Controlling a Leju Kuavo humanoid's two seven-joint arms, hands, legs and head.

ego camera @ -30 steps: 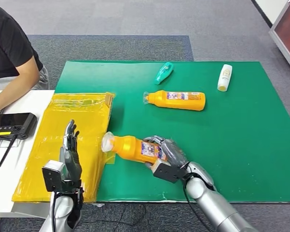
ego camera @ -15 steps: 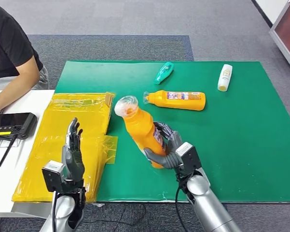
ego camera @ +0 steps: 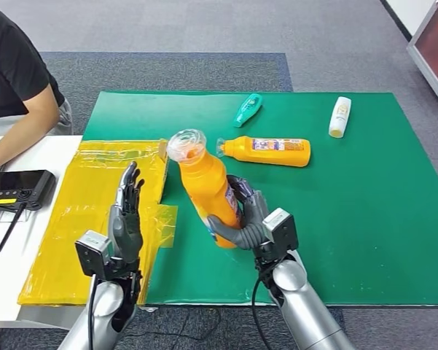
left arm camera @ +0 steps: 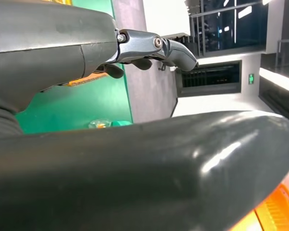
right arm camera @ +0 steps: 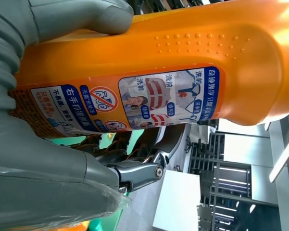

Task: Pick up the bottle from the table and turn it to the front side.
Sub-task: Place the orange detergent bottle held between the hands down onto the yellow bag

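My right hand (ego camera: 244, 217) grips an orange bottle (ego camera: 205, 184) around its lower body and holds it nearly upright above the green mat (ego camera: 370, 219), its clear cap up and leaning toward my left. The right wrist view has the bottle's printed label (right arm camera: 135, 103) facing the camera, with the thumb (right arm camera: 81, 17) pressed on the bottle's side. My left hand (ego camera: 125, 215) is raised over the yellow bags with its fingers (left arm camera: 157, 48) straight and apart, holding nothing, a short gap from the bottle.
A second orange bottle (ego camera: 269, 151) lies flat on the mat behind the held one. A teal bottle (ego camera: 247, 110) and a white bottle (ego camera: 339, 117) lie farther back. Yellow bags (ego camera: 90, 219) cover the mat's left end. A seated person (ego camera: 13, 80) and a black device (ego camera: 18, 188) are at the white table.
My right hand lifted the orange bottle off the mat and swung it from lying flat to nearly upright. My left hand rose and moved closer to the bottle.
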